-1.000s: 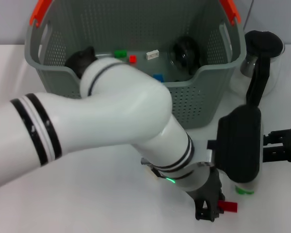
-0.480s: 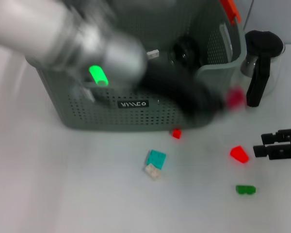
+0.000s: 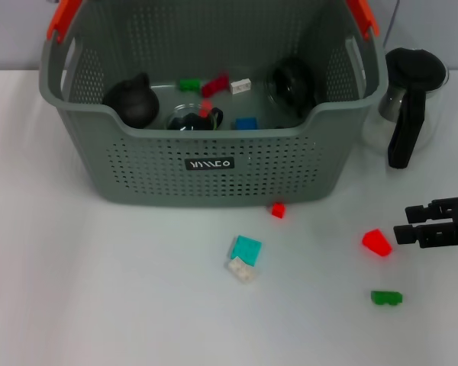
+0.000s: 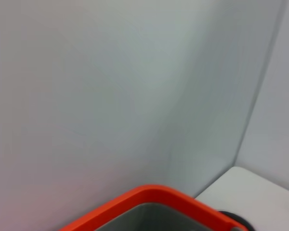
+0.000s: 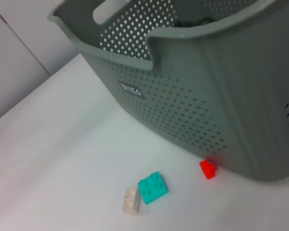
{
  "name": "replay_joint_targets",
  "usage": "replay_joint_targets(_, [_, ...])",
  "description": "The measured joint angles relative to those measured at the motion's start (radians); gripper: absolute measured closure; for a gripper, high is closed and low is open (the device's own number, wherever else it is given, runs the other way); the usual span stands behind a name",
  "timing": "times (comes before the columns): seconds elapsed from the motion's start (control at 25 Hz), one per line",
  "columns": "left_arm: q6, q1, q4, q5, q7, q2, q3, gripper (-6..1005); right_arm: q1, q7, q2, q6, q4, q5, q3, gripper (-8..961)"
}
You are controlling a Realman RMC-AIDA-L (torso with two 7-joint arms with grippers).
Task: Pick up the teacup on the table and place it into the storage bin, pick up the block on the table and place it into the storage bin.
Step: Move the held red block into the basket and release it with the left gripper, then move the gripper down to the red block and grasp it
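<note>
only the head view shows the right claw (image 3: 403,222), well parted, empty.

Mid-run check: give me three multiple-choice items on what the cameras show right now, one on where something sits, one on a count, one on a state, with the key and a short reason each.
1. Where is the teal block?
A. on the table in front of the storage bin
B. inside the storage bin
C. beside the glass pot

2. How many blocks lie on the table outside the bin?
A. two
B. five
C. eight

3. What is the right end effector holding?
A. a teacup
B. the green block
C. nothing

Key: 1 A, the teal block lies on the table before the storage bin. 2 B: teal, white block, small red block, red wedge, green block. 3 C, the right end effector hovers empty near the wedge.
</note>
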Motion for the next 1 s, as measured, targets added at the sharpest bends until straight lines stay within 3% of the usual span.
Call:
replay_joint_targets(0.12, [-0.017,0.003,-0.009,-0.004,0.005,-0.004,-0.010,473,0.001,0.001,-0.002,-0.002,0.000,-0.001,-0.002,278])
replay_joint_targets(0.24, [0.082,0.058,0.080,-0.079,0.060,-0.031,-0.017,331,-0.002,0.002,-0.009,0.000,0.000,-0.002,-0.005,280])
replay_joint_targets(0.4, [0.432,0.188,0.184,-0.271,0.316,-0.093,-0.009,235,0.000,0.003,-0.016,0.012,0.007,-0.027,-0.005,284])
replay_joint_targets(0.48, [0.606,0.253,0.178,-0.316,0.467,-0.129,0.003,187,0.005,0.004,-0.015,0.020,0.005,-0.044,-0.006,285])
replay_joint_targets(0.56, [0.722,0.322,0.136,-0.339,0.608,-0.150,0.039,139,0.013,0.013,-0.009,0.034,0.003,-0.065,-0.009,287])
replay_joint_targets(0.72, [0.726,0.413,-0.046,-0.362,0.773,-0.148,0.115,109,0.033,0.033,0.001,0.059,0.004,-0.111,-0.011,290])
replay_joint_targets(0.84, [0.705,0.427,-0.190,-0.359,0.909,-0.148,0.100,94,0.059,0.060,0.016,0.072,-0.001,-0.159,-0.013,293])
replay_joint_targets(1.0, [0.661,0.437,-0.284,-0.350,1.024,-0.148,0.084,94,0.102,0.097,0.032,0.091,-0.002,-0.228,-0.016,296])
